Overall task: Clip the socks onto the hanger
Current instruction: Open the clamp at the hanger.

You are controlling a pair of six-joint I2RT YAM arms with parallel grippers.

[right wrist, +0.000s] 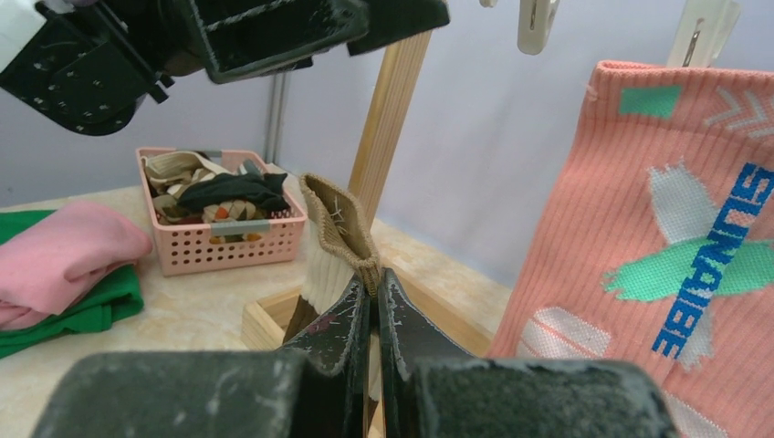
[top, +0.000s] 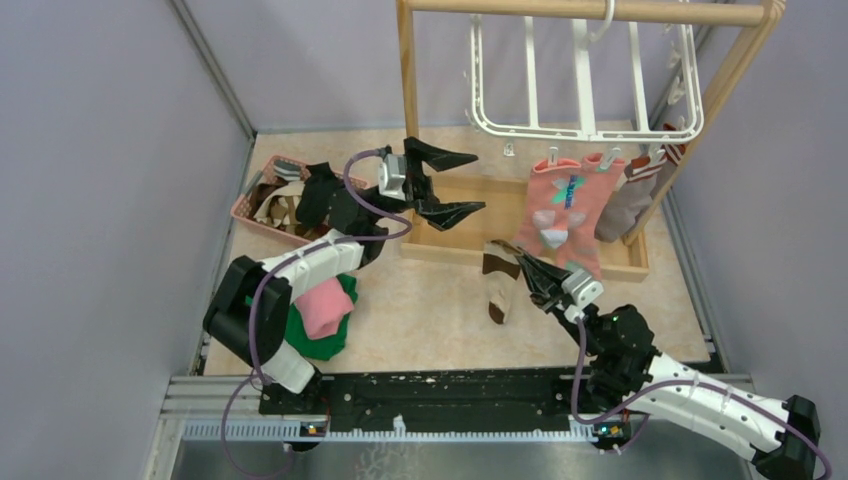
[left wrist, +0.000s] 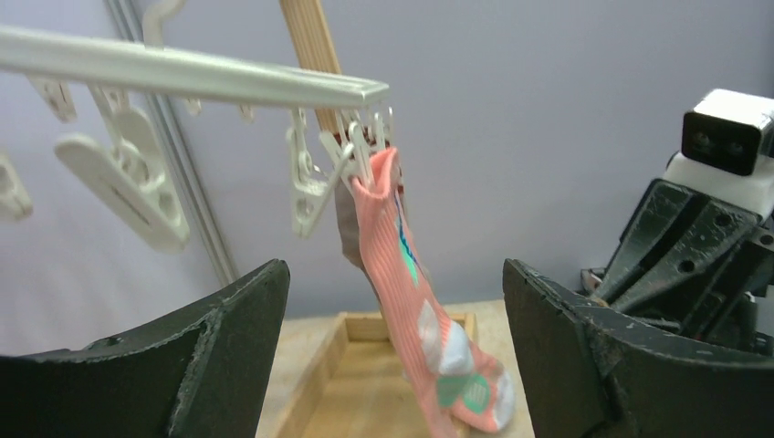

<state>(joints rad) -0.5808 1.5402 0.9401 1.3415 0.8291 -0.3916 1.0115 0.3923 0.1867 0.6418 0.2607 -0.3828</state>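
The white hanger (top: 585, 90) hangs from the wooden stand's top bar. A salmon pink sock (top: 560, 210) and a grey-brown sock with a striped cuff (top: 635, 195) hang clipped to its front rim; the pink one also shows in the left wrist view (left wrist: 411, 301) and the right wrist view (right wrist: 657, 265). My right gripper (top: 524, 262) is shut on the cuff of a brown-cream striped sock (top: 498, 282), held up left of the pink sock; its cuff shows in the right wrist view (right wrist: 339, 224). My left gripper (top: 448, 183) is open and empty, raised left of the hanger.
A pink basket (top: 275, 200) with more socks stands at the back left. A pink cloth (top: 322, 305) lies on a green cloth (top: 325, 340) by the left arm. The wooden stand's tray base (top: 480, 225) lies under the hanger, its post (top: 407, 70) at the left.
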